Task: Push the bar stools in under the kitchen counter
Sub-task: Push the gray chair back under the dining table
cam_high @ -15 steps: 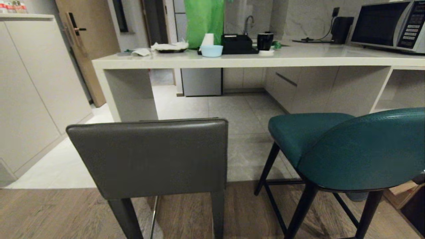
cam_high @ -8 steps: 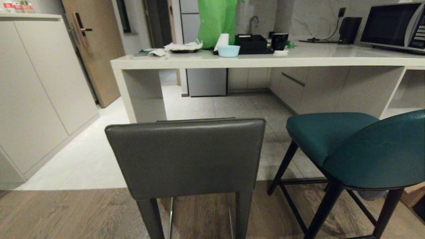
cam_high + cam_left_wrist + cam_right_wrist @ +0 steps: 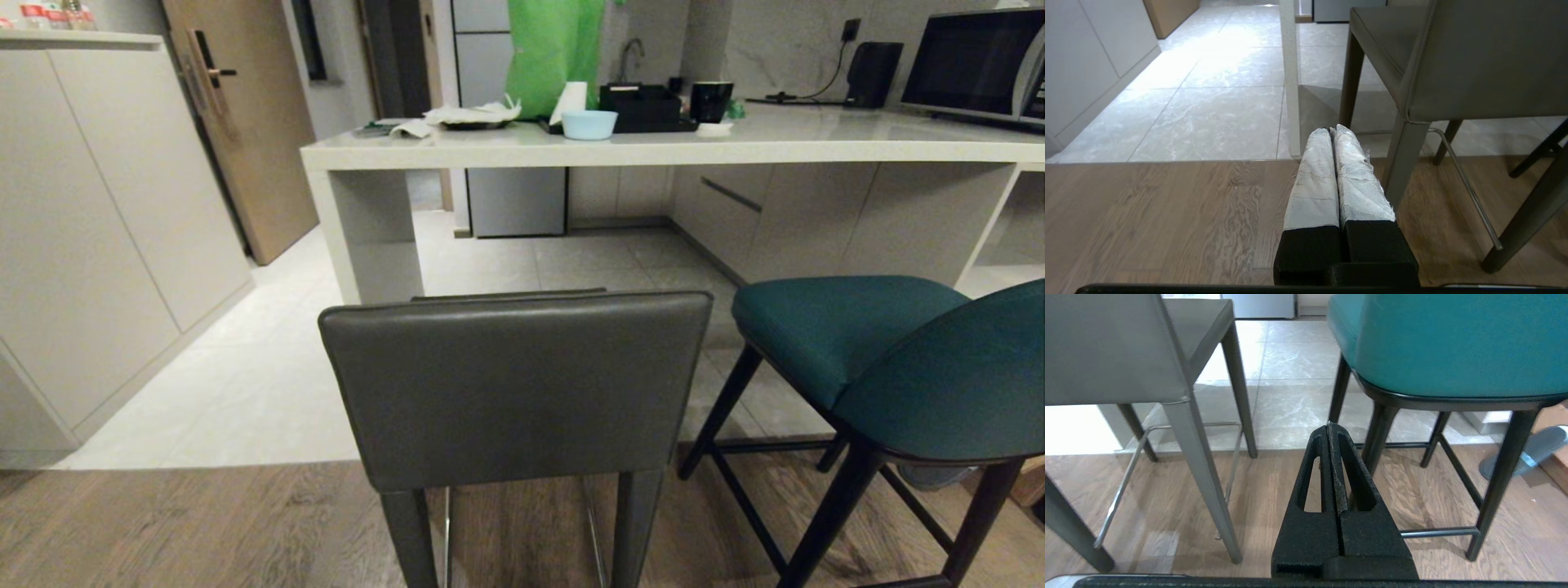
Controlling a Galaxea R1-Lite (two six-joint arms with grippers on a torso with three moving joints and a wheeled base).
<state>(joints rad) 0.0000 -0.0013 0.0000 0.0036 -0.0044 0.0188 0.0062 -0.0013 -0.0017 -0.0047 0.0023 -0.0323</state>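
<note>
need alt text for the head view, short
Two bar stools, a dark grey stool and a teal stool, stand pulled out from the kitchen counter. A blue bowl sits on top.

1. The left end effector (image 3: 1334, 130) is seen low over the wooden floor (image 3: 1147, 220), its white-wrapped fingers (image 3: 1314, 179) pressed together.
2. The dark grey stool (image 3: 1453, 61) is seen just beside it.
3. Pale floor tiles (image 3: 1216, 102) are seen beyond.

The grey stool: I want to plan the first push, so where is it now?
In the head view the grey stool stands centre foreground, back toward the camera, short of the kitchen counter, with the teal stool on its right.
</note>
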